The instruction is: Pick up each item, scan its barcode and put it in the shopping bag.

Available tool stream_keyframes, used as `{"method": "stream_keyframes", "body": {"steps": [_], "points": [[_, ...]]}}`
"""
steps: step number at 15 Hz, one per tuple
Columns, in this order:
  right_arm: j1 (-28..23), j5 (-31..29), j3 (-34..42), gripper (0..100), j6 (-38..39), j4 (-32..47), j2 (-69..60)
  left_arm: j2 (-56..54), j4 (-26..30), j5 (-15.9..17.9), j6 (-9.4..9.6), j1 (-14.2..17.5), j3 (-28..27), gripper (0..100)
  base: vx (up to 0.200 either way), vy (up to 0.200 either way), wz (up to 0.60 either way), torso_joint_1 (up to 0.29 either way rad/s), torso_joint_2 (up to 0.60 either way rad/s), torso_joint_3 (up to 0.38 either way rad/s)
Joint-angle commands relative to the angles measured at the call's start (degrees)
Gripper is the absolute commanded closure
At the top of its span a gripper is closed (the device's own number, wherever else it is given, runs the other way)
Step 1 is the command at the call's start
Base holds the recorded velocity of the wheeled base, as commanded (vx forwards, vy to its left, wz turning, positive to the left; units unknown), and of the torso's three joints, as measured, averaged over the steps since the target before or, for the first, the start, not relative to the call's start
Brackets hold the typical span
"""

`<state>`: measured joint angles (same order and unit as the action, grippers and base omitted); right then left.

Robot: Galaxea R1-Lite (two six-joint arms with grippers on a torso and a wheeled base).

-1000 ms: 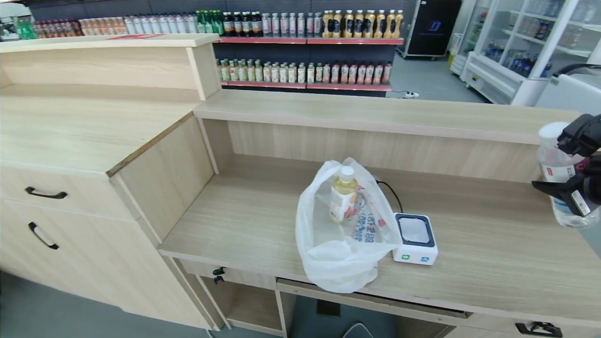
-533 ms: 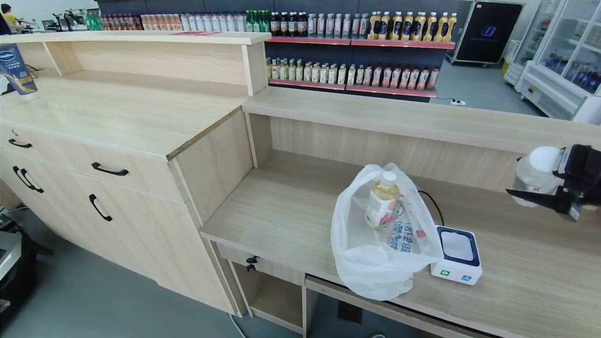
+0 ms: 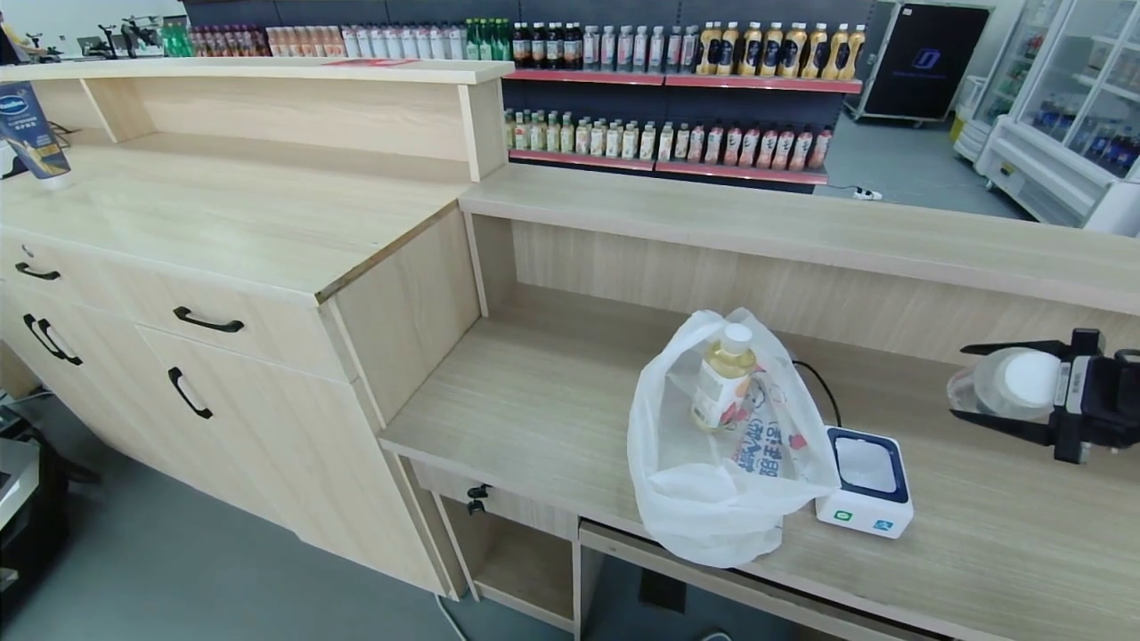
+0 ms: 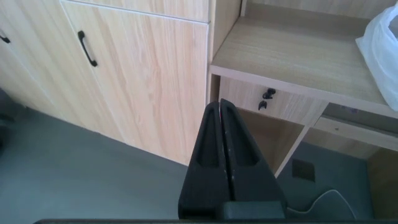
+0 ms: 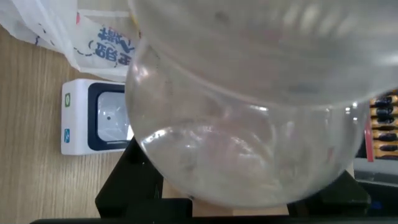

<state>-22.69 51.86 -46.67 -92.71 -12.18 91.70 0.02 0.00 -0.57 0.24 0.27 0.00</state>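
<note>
- The right pincer (image 3: 964, 383) is clamped on a water bottle (image 3: 1006, 385), one black finger above it and one below. The bottle lies sideways in the grip, white cap pointing back toward the head camera, up in the air over the right end of the bench (image 3: 552, 418).
- It's clear, round plastic, and from the right wrist its see-through body (image 5: 249, 99) hangs beside the scanner (image 5: 96, 124).
- The scanner (image 3: 864, 485) is a small white box with a dark blue frame round a pale window. It's touching the bag (image 3: 712, 499).
- The bag is thin, crinkly white plastic, open at the top, with a yellow drink (image 3: 723, 378) standing upright inside.
- The bench is pale wood grain.
- The left pincer (image 4: 219, 109) has its fingers pressed together, holding nothing, low by the cabinet front over the grey floor.
</note>
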Motion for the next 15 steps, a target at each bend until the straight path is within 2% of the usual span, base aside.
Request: {"method": "stream_keyframes", "body": {"steps": [1,5,7,11,15], "points": [[0.01,0.52,-0.09,100,-2.30,-0.04,2.70,-0.02,0.00,-0.04,0.02,0.00,0.00,100,0.000,0.000,0.00,0.000,0.00,0.000],[0.01,0.35,1.75,100,-3.18,-0.30,2.87,-0.02,0.00,-0.04,0.02,0.00,0.00,100,0.000,0.000,0.00,0.000,0.00,0.000],[0.01,0.35,1.67,100,-3.36,-0.48,3.40,-0.02,0.00,-0.04,-0.07,0.00,0.00,100,0.000,0.000,0.00,0.000,0.00,0.000],[-0.08,1.84,1.67,100,-8.89,-0.21,6.21,-0.02,0.00,-0.04,0.02,0.00,0.00,100,0.000,0.000,0.00,0.000,0.00,0.000],[0.27,1.93,0.08,100,-8.98,-0.57,9.90,-0.02,0.00,-0.04,-0.07,0.00,0.00,100,0.000,0.000,0.00,0.000,0.00,0.000]]}}
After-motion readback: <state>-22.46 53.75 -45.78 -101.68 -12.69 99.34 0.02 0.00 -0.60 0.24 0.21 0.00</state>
